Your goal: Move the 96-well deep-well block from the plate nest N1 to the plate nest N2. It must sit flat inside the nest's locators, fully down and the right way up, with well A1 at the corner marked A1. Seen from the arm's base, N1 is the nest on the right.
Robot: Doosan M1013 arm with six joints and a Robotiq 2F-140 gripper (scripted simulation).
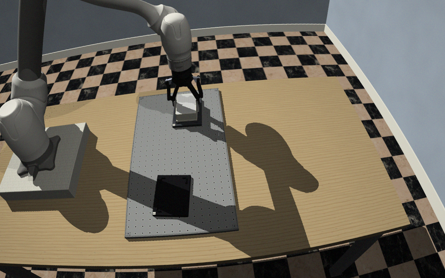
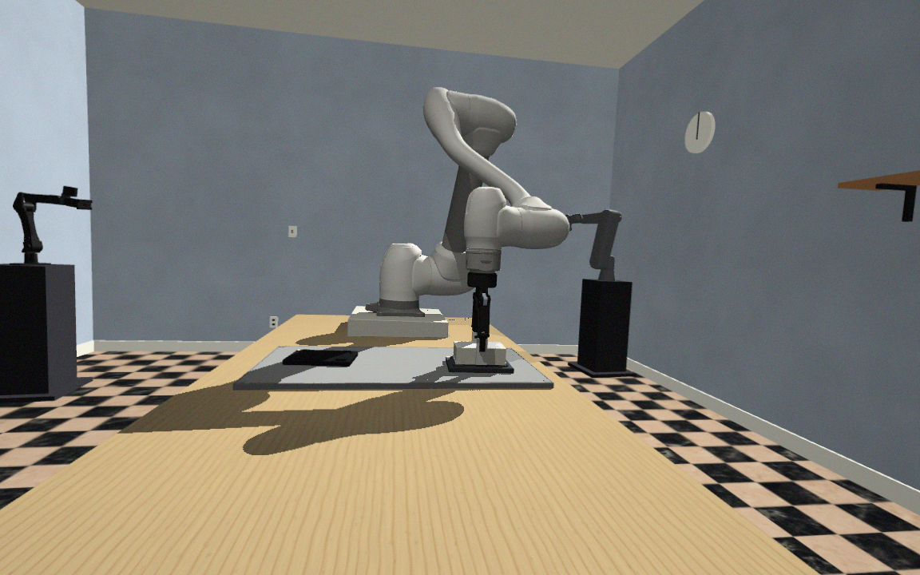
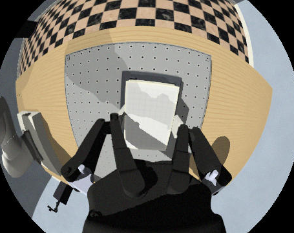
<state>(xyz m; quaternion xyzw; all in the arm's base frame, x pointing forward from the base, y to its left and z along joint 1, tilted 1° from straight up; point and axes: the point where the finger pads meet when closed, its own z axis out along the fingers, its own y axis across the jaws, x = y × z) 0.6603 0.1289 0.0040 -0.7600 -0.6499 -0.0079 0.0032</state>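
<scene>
The white 96-well deep-well block [image 1: 186, 107] rests in the black nest N2 [image 1: 186, 122] at the far end of the grey perforated plate [image 1: 182, 162]. It looks flat and down in the nest in the exterior view [image 2: 479, 352]. My gripper [image 1: 185, 98] stands upright over it and is shut on the block's long sides, as the wrist view shows [image 3: 149, 127]. The block [image 3: 151, 110] fills the space between the fingers. Nest N1 [image 1: 172, 195] is black and empty at the near end of the plate. I cannot read the A1 marks.
The arm's pale base block [image 1: 44, 162] sits on the wooden table left of the plate. Two black pedestals with small arms stand on the floor beside the table [image 2: 27, 328] [image 2: 603, 325].
</scene>
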